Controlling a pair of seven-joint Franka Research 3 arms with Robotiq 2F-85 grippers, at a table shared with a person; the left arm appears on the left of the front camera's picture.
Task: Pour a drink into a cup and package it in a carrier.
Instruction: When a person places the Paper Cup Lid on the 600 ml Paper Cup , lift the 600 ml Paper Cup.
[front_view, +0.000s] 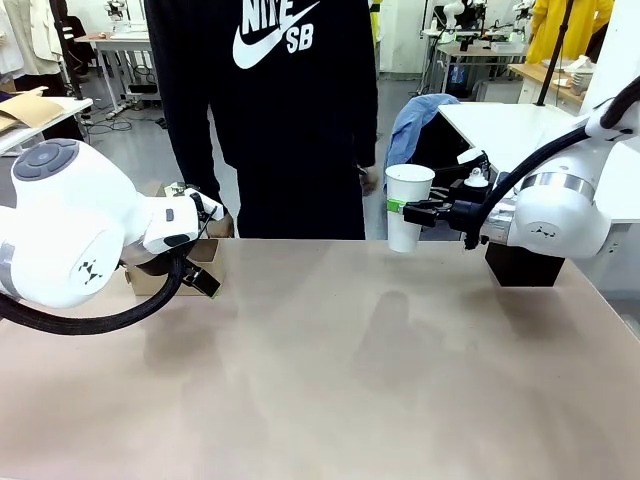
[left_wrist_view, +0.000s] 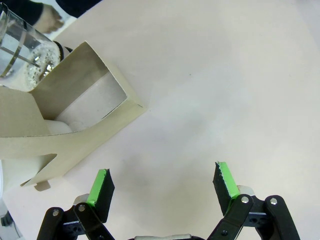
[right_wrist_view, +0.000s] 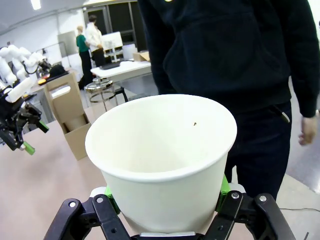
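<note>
- Front view puts the cup (front_view: 409, 183) high at the far right of the bench (front_view: 320, 400), clamped round its middle by the right claw (front_view: 405, 212), whose green pads press on opposite sides of the wall.
- The cup stands upright with its long axis vertical. Its wide mouth faces the ceiling and its narrow base points down, and the base looks to be clear of the bench top.
- Seen from the right wrist, the inside of the cup is plain white with one dark speck. No liquid shows in it, so I judge that the pour has not yet been done.
- The left claw (left_wrist_view: 164, 181) hangs with its jaws wide apart and nothing between them, over bare bench just beside the carrier (left_wrist_view: 80, 85).
- The carrier sits at the far left of the bench, well apart from the cup. A glass jug (left_wrist_view: 20, 47) with froth inside it stands right behind it, and something pale and rounded lies in one of its slots. I cannot tell what that is.
- A person stands at the far side with one hand (front_view: 220, 225) close to the carrier.
- Step in hand, as I read it: presenting the empty cup for filling.
- The next move calls for bringing cup and jug together while the mouth is kept level. Once the cup is full, the grip must not tilt on the way to a free slot.
</note>
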